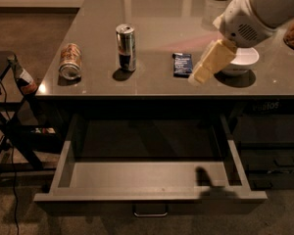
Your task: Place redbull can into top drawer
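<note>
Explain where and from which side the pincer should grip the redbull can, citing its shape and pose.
Probably mid-body on the redbull can, across its slim round sides, from the right, where the pincer hovers by the white bowl: the can stands upright.

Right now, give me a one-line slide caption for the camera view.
Redbull can stands upright on the table, top drawer open below, gripper hovers near the white bowl.

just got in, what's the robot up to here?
Nothing picked up yet. The gripper hovers over the counter, between a dark packet and a white bowl. The redbull can stands upright on the counter, untouched, on the far side of the packet. The top drawer is pulled open, with nothing visible inside.
</note>
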You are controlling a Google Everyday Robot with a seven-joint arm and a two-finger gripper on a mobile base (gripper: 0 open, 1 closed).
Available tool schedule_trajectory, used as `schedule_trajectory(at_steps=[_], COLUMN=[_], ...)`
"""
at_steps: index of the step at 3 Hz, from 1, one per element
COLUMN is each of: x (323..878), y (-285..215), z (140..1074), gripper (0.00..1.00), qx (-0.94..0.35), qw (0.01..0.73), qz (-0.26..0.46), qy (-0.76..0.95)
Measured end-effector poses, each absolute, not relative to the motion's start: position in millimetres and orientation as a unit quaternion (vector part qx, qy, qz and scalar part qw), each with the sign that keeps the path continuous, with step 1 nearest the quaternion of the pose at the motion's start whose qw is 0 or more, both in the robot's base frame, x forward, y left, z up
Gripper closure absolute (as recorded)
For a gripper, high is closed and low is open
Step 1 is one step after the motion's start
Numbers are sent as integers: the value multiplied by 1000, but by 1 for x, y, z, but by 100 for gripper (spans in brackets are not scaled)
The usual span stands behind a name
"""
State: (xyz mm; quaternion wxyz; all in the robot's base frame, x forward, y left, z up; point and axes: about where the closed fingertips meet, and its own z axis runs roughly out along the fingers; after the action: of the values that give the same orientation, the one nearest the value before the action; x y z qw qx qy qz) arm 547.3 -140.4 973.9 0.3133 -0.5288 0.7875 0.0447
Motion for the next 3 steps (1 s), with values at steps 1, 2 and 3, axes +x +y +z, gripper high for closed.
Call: schedule_trajectory(at_steps=[1, 2, 3], x=[581, 581, 597], y=[-114, -113, -96], z=[976, 976, 967], gripper=[0, 0, 0], qx=[-525, -525, -526], qw=[340, 340, 365], qz=[73, 73, 88], qy=[777, 777, 763])
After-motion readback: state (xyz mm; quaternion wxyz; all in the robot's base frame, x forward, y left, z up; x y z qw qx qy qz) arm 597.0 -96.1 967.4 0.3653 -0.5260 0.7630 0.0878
